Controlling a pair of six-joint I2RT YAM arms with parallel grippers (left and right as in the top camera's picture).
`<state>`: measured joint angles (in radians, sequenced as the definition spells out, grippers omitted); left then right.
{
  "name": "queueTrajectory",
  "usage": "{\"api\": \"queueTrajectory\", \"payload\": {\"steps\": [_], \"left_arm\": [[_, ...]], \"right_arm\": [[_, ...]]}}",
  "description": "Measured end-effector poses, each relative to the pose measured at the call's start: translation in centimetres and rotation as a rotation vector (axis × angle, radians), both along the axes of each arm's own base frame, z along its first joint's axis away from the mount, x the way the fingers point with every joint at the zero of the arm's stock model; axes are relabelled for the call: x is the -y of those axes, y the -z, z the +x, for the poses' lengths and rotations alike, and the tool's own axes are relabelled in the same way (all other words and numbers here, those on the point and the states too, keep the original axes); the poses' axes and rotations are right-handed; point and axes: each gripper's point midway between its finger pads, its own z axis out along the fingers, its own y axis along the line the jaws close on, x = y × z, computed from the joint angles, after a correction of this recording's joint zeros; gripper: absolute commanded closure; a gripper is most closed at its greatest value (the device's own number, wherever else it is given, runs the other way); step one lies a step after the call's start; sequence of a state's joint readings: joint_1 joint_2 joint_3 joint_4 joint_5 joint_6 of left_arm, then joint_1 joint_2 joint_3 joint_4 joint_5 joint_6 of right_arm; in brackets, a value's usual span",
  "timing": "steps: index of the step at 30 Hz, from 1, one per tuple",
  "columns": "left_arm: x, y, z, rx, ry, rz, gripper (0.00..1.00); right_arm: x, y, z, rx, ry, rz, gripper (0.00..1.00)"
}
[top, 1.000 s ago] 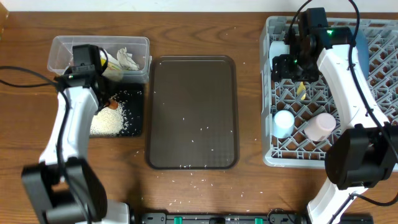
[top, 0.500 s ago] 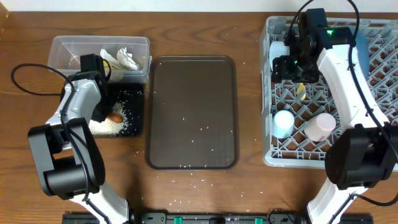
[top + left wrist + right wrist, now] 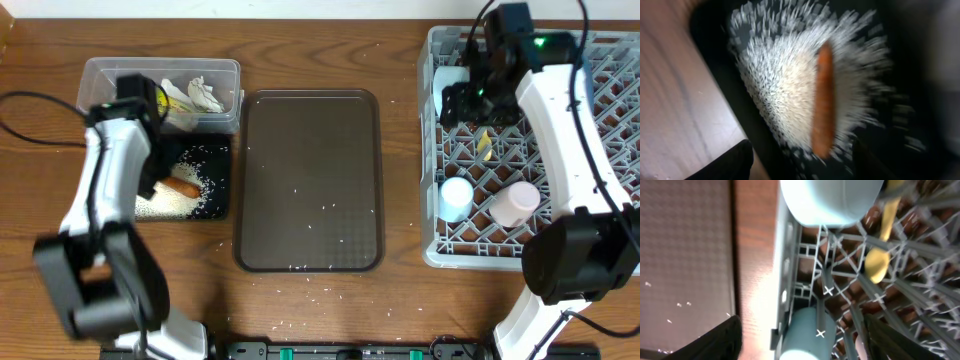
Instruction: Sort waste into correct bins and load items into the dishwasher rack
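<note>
Left wrist view puts the carrot stick (image 3: pixel 824 100) straight ahead of my left pincer (image 3: pixel 802 162). Its long axis runs away from me, square across the line between my two fingers. It lies flat on the rice heap (image 3: pixel 775 85) inside the black tray (image 3: pixel 218 165) and touches neither finger. Those fingers stand spread at either side of the stick's near end, with nothing between them. The picture is smeared, so I cannot tell how high I hang above the rice.

From overhead, the tray sits at the left of the bench (image 3: pixel 400 300), just nearer than the clear tub (image 3: pixel 160 62). There the stick's length runs left to right.

My right pincer (image 3: pixel 805 340) is also spread and holds nothing. It is well apart at the far right, over the dishwasher rack (image 3: pixel 610 120) where the yellow spoon (image 3: pixel 880 255) lies on the lattice. So the left arm is by far the nearer to the stick.

I judge the stick is still in the black tray. If I had to grip it, closing as I am would take it across its narrow width without turning my wrist.
</note>
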<state>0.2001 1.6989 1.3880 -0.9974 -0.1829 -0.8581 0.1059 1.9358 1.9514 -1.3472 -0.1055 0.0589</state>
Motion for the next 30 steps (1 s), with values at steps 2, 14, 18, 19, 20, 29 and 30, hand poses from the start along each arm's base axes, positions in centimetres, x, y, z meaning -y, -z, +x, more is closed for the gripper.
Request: {"api": "queueTrajectory", "payload": {"steps": [2, 14, 18, 19, 20, 29, 30], "left_arm": [[0.0, -3.6, 0.1, 0.095, 0.011, 0.022, 0.25], [1.4, -14.2, -2.9, 0.4, 0.069, 0.094, 0.11], [1.5, -14.8, -3.3, 0.421, 0.07, 0.099, 0.09], [1.5, -14.9, -3.3, 0.422, 0.071, 0.1, 0.08], [1.5, -14.9, -3.3, 0.422, 0.072, 0.1, 0.08], [1.5, -14.9, -3.3, 0.421, 0.072, 0.1, 0.06], [1.5, -14.9, -3.3, 0.421, 0.072, 0.1, 0.06]], "right_arm": [[-0.5, -2.3, 0.6, 0.063, -0.018, 0.003, 0.11], [1.5, -17.1, -4.5, 0.438, 0.082, -0.127, 0.01], [2.8, -21.5, -8.0, 0.561, 0.138, -0.114, 0.01], [2.9, -22.3, -8.7, 0.588, 0.146, -0.107, 0.01], [3.1, -23.0, -9.4, 0.609, 0.152, -0.103, 0.01], [3.9, -26.3, -13.0, 0.723, 0.182, -0.07, 0.01], [4.0, -26.5, -13.2, 0.728, 0.183, -0.068, 0.01]]}}
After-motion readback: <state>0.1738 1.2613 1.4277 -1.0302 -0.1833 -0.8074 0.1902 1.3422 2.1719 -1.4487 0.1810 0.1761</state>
